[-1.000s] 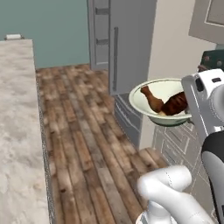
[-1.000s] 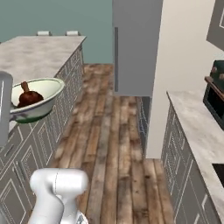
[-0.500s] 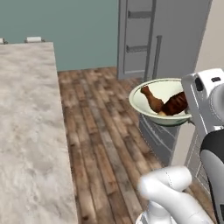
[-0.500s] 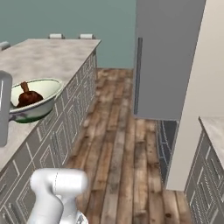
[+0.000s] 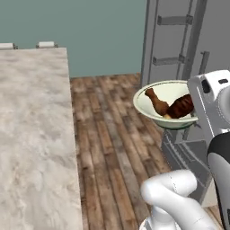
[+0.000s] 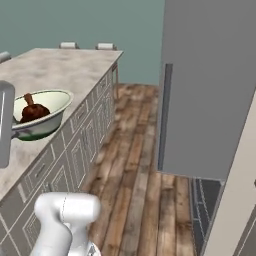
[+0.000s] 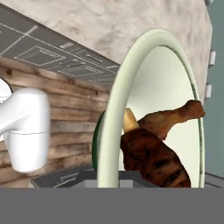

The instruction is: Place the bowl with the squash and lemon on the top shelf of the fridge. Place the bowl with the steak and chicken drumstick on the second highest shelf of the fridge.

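Left base view: bowl with the steak and chicken drumstick (image 5: pixel 167 104) held aloft at centre right, above the wood floor (image 5: pixel 112 134), in front of the open fridge (image 5: pixel 188 49); marble counter (image 5: pixel 31 134) at left.

Right base view: same bowl at left edge, level, before the counter; grey fridge door at right.

Hand view: tool nearly shut, pinching the bowl's rim at bottom centre; steak (image 7: pixel 153 159) and chicken drumstick (image 7: pixel 173 120) lying loose inside.

Likely stiff, smooth, breakable ceramic; loose contents free to slide. Best kept level, gripped firmly by the rim.
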